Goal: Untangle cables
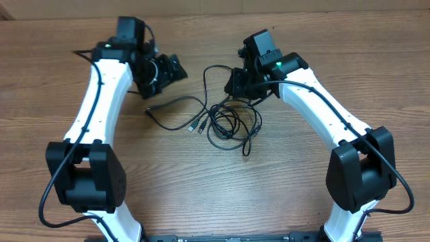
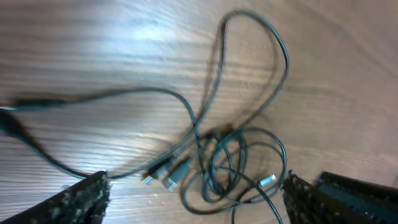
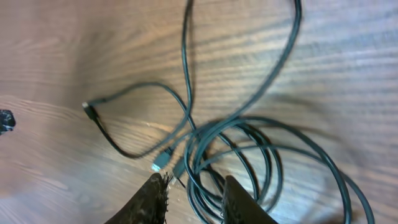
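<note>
hovering between grasps over the cables [image 1: 228,124]: left hand [image 2: 199,193] wide apart, right hand [image 3: 194,200] narrowly apart, empty; next, pinch the cables at the top of the tangle.

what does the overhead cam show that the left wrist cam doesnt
Only overhead: both white arms, the right gripper beside the upper part of the tangle, and the wider table.
Only left wrist: the left gripper with its fingers plainly wide apart, and a silver plug tip up close.
Both: the cables, their long loop, and two plugs lying side by side on the wood.
</note>
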Controlling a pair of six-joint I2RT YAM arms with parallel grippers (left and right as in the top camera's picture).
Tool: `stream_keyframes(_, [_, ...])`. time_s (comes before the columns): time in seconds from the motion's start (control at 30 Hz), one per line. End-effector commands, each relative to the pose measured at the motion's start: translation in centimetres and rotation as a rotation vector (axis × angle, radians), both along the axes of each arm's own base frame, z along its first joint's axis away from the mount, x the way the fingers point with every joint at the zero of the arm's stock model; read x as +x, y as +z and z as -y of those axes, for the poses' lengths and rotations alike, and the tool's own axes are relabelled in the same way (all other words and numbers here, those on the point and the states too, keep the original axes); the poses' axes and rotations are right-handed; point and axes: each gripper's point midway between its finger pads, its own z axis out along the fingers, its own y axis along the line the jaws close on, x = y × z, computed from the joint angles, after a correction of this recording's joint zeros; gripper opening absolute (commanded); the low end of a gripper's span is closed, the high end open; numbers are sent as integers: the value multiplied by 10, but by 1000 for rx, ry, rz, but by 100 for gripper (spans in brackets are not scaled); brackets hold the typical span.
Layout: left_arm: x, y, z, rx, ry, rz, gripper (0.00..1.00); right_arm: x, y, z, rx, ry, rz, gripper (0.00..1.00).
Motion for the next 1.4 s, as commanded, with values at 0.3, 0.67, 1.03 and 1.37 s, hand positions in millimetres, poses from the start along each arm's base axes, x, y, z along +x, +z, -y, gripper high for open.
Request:
stream_keyframes(0.3, [-3, 0, -92, 184, 188, -27, 100, 0, -14, -37, 28, 67, 20, 29])
stream_keyframes(0.67, [-2, 0, -96, 183, 198, -24, 100, 13, -57, -39, -85, 41, 45, 33])
stream_keyframes(1.03, [-2, 0, -96, 183, 198, -24, 99, 41, -63, -13, -171, -191, 91, 39])
stream_keyframes(1.37, [-2, 0, -96, 183, 198, -23, 99, 50, -91, -11, -183, -238, 78, 43])
